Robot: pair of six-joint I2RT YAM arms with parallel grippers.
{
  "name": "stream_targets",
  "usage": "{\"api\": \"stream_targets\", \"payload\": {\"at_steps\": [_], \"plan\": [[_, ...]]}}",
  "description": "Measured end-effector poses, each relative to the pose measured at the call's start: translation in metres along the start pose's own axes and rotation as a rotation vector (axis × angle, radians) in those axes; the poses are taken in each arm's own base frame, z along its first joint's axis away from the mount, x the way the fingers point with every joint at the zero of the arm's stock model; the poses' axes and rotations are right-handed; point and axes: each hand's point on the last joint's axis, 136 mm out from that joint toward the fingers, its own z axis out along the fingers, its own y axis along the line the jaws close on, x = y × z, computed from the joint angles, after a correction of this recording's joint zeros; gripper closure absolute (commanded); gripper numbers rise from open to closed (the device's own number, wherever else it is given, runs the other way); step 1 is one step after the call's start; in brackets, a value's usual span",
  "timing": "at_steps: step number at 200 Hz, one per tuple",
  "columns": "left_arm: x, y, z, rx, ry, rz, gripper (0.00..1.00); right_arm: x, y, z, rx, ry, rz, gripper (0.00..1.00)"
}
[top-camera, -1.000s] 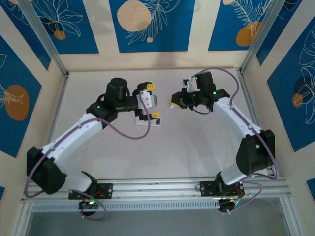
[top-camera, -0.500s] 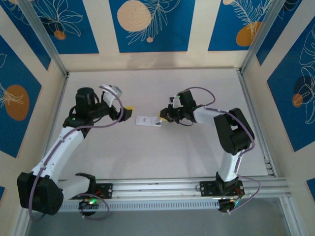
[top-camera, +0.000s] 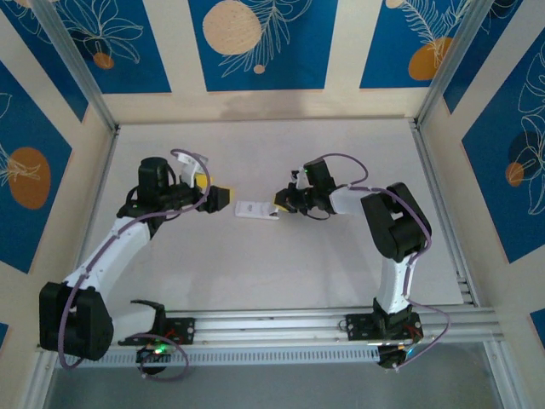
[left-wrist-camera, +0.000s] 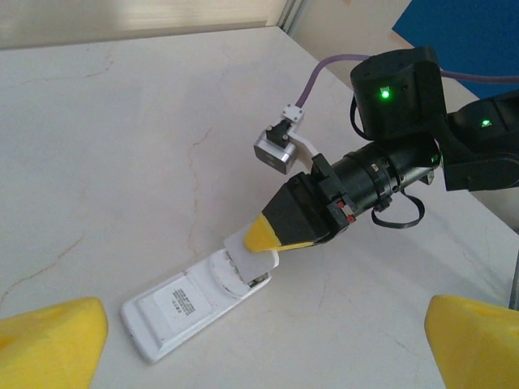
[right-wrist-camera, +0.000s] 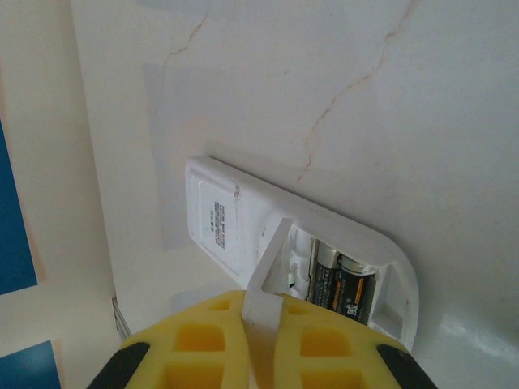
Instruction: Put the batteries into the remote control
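In the right wrist view the yellow fingers [right-wrist-camera: 195, 344] of the right gripper [right-wrist-camera: 263, 328] are cut off by the bottom edge, and they hide the lower part of the white cover piece [right-wrist-camera: 264, 288] pinched between them; the cover piece and the compartment rim hide part of the batteries [right-wrist-camera: 345, 292], whose print is too small to read, as is the label [right-wrist-camera: 213, 217] on the remote control [right-wrist-camera: 243, 243]; in the left wrist view the left gripper [left-wrist-camera: 258, 348] has both fingertips [left-wrist-camera: 53, 340] cropped at the lower corners, and the remote control's far end lies under the right gripper's tip; from above, that end is too small to make out.
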Motion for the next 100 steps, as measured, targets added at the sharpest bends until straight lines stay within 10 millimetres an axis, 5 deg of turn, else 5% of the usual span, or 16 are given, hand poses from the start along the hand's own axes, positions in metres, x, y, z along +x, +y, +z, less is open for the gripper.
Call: {"api": "stream_targets", "payload": {"at_steps": [100], "plan": [[0.0032, 0.0002, -0.0002, -0.002, 0.012, -0.002, 0.00, 0.0024, 0.0005, 0.0039, -0.039, 0.031, 0.035, 0.96]]}}
